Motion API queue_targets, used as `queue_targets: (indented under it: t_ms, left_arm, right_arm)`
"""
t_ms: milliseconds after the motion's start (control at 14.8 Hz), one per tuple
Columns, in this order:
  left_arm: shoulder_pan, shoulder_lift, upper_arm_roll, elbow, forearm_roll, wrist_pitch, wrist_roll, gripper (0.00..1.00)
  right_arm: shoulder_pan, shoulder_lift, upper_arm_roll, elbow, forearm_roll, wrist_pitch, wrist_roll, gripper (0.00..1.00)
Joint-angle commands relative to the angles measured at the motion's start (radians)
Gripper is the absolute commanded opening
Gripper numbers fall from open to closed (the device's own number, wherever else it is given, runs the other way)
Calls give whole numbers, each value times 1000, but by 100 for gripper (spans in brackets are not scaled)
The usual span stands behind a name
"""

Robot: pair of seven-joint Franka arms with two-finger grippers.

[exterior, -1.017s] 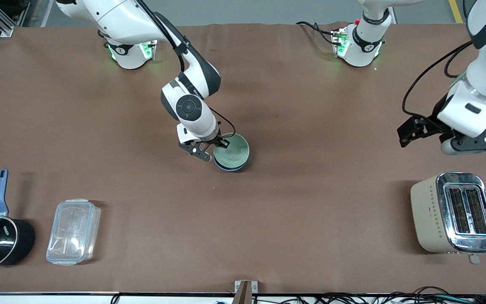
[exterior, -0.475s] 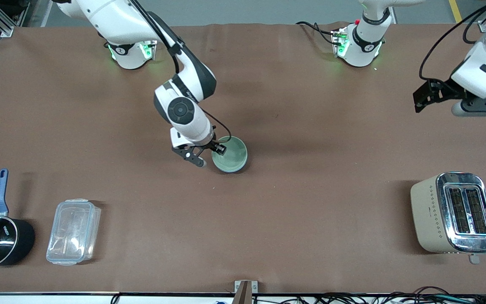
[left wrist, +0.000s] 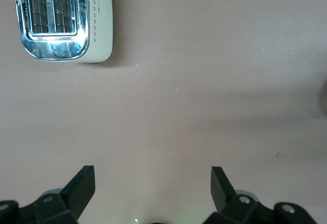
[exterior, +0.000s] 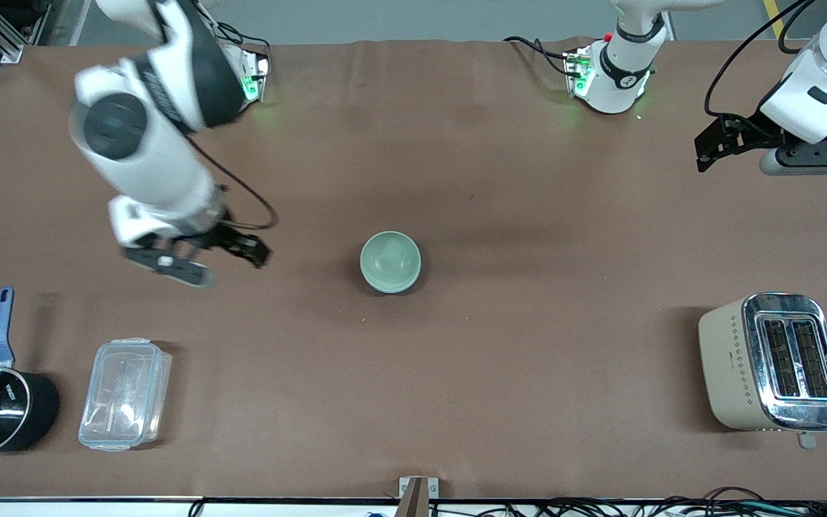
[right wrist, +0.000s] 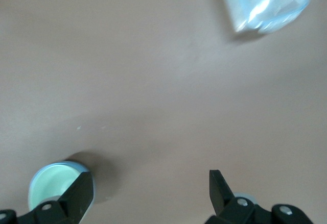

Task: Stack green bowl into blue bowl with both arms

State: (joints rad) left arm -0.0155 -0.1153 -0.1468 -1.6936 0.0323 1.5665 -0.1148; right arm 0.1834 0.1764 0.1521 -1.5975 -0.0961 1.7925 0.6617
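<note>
Right now the green bowl [exterior: 390,261] is sitting upright near the middle of the bench [exterior: 500,359], nested in the blue bowl, of which I am seeing only a thin pale-blue rim [right wrist: 37,172] around the green one in the right wrist view. Nothing is touching the pair. The right gripper [exterior: 194,258] is hanging in the air over bare bench, toward the right arm's end and well apart from the bowls, its two fingers spread wide with nothing between them; its own camera is showing both black fingertips [right wrist: 82,193] apart, with the green bowl [right wrist: 53,183] near one of them on the surface below. The left gripper [exterior: 726,143] is hovering up over the bench at the left arm's end, also gaping wide and carrying nothing, as its wrist camera is showing. A cream toaster [exterior: 772,362] with a chrome top is standing nearer the front camera at that same end. At the right arm's end a clear plastic container [exterior: 125,393] is lying beside a black saucepan [exterior: 1,409] with a blue handle, both close to the front edge
</note>
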Motion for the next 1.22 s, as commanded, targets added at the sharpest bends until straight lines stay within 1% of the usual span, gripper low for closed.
queue_targets:
  t_ms: [0, 136, 203, 271, 407, 542, 678, 746, 1153]
  left_arm:
    - [-3, -11, 7, -8, -5, -2, -2, 100]
    - [-1, -7, 7, -6, -3, 3, 0, 100]
    - [3, -7, 9, -5, -3, 1, 3, 100]
    - [11, -9, 9, -2, -3, 1, 6, 100]
    - [12, -6, 9, 3, -5, 3, 3, 100]
    - [16, 9, 9, 23, -8, 3, 0, 100]
    - [19, 9, 9, 23, -6, 1, 1, 100]
    - [19, 11, 9, 23, -6, 1, 1, 100]
    - [19, 13, 9, 34, -6, -5, 3, 100]
  right_arm:
    - [-81, -133, -49, -35, -14, -48, -242, 100]
    - [-76, -199, -165, -35, -5, -91, -415, 100]
    - [-81, -224, -205, -32, -4, -116, -482, 100]
    - [-93, -241, -221, -19, -2, -142, -525, 100]
    - [-149, -242, -215, 45, 1, -230, -551, 100]
    - [-148, -241, -218, 53, 3, -239, -551, 100]
    - [-150, -239, -223, 51, 76, -239, -557, 100]
    - [-151, -239, -224, 51, 90, -233, -556, 100]
    - [-145, -239, -223, 54, 76, -232, -557, 100]
